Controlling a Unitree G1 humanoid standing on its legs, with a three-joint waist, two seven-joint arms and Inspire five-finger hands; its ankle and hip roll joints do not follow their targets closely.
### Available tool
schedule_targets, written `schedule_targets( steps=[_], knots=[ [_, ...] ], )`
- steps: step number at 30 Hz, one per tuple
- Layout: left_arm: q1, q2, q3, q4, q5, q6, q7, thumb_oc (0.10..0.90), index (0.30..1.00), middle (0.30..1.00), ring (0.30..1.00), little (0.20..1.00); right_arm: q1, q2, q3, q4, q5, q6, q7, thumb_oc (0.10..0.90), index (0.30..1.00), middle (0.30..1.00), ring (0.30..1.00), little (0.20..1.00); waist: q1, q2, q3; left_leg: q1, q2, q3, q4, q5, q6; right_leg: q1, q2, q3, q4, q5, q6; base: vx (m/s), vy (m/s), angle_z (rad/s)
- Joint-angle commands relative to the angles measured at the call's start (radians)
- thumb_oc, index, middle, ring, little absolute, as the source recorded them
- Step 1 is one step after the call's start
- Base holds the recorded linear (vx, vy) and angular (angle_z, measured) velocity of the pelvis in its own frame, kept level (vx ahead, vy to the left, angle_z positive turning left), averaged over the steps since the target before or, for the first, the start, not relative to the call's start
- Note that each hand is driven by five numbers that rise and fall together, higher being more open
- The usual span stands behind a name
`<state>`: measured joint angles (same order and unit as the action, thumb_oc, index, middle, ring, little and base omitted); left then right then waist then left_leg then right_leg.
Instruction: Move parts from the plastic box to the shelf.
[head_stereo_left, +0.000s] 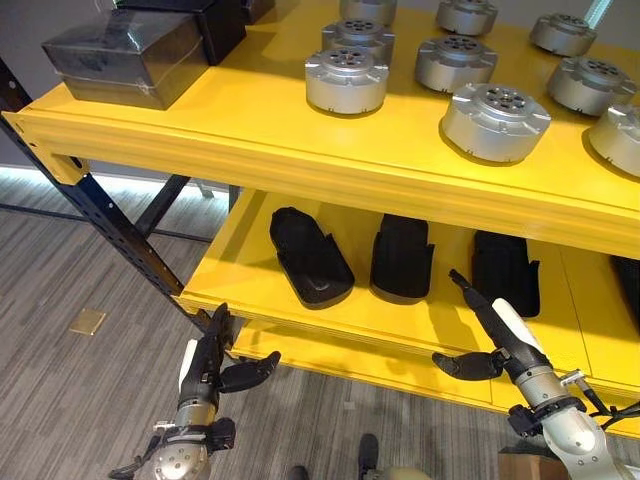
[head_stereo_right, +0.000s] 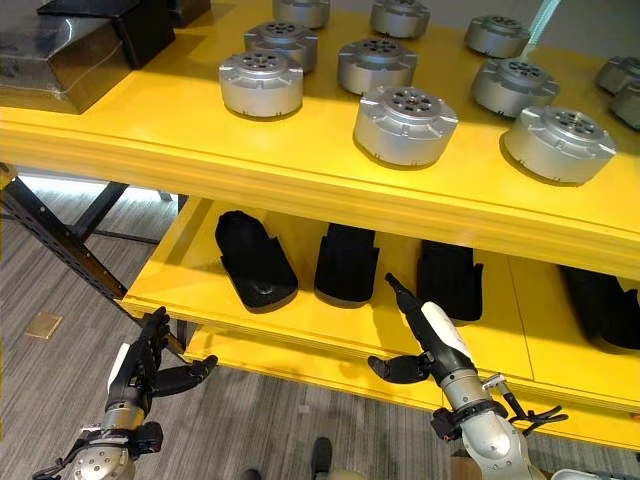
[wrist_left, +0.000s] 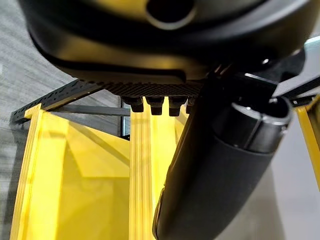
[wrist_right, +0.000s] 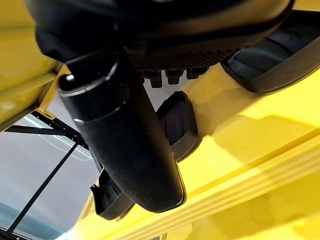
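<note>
My left hand hangs open and holds nothing, low in front of the yellow shelf's lower left corner. My right hand is open too, with straight fingers pointing up at the lower shelf's front edge and the thumb out to the side. On the lower shelf lie four black moulded parts. The right wrist view shows two of these black parts past the thumb. Several silver round parts stand on the upper shelf.
Two dark boxes sit at the upper shelf's left end. A dark blue perforated upright slants down beside my left hand. Grey plank floor with a brass plate lies to the left.
</note>
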<state>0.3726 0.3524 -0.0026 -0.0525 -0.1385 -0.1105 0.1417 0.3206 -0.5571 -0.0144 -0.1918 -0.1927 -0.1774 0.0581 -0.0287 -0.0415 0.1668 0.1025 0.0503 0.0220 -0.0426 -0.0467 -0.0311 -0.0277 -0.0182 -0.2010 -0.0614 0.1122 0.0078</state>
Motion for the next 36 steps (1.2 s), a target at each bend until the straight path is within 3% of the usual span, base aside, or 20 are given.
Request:
schedule_targets(
  steps=[1,9,15,26,36],
  knots=[
    [-0.055,0.091,0.035,-0.102,0.039,-0.081,0.007,0.900,1.000,1.000,1.000,1.000,-0.034,-0.033,-0.034,-0.058,0.021,-0.056,-0.044,0.900,1.000,1.000,1.000,1.000,0.007,-0.015,-0.059,-0.038,0.090,0.025,-0.043,0.051,-0.044,0.058,-0.126,-0.013,0.081,-0.122,0.144,0.00,0.000,0.00],
    [-0.091,0.109,-0.005,-0.122,-0.024,-0.060,-0.044,0.900,1.000,1.000,1.000,1.000,-0.022,-0.039,-0.035,-0.045,0.022,-0.031,-0.021,0.900,1.000,1.000,1.000,1.000,-0.004,-0.022,-0.051,-0.049,0.084,0.041,-0.045,0.045,-0.039,0.044,-0.132,0.001,0.066,-0.109,0.152,0.00,0.006,-0.01],
    [-0.132,0.134,-0.009,-0.097,0.012,-0.046,-0.047,0.900,1.000,1.000,1.000,1.000,-0.036,-0.048,-0.019,-0.035,0.020,-0.020,-0.001,0.900,1.000,1.000,1.000,1.000,-0.007,-0.025,-0.044,-0.063,0.081,0.049,-0.045,0.045,-0.038,0.032,-0.134,0.006,0.059,-0.101,0.155,0.01,0.021,-0.06],
    [-0.270,0.144,-0.023,-0.006,0.131,-0.011,0.031,0.900,1.000,1.000,1.000,1.000,-0.072,-0.028,0.013,-0.008,-0.005,0.007,-0.008,0.900,1.000,1.000,1.000,1.000,-0.018,-0.038,-0.036,-0.076,0.079,0.057,-0.045,0.040,-0.043,0.026,-0.139,0.006,0.041,-0.090,0.161,0.00,0.005,-0.02],
    [-0.367,0.139,-0.030,0.146,0.257,0.032,0.133,0.900,1.000,1.000,1.000,1.000,-0.060,0.010,0.027,-0.011,0.010,0.006,-0.022,0.900,1.000,1.000,1.000,1.000,-0.049,-0.033,-0.053,-0.019,0.079,0.107,-0.045,0.009,-0.038,0.045,-0.138,0.048,0.030,-0.092,0.165,0.03,0.020,-0.11]
  ],
)
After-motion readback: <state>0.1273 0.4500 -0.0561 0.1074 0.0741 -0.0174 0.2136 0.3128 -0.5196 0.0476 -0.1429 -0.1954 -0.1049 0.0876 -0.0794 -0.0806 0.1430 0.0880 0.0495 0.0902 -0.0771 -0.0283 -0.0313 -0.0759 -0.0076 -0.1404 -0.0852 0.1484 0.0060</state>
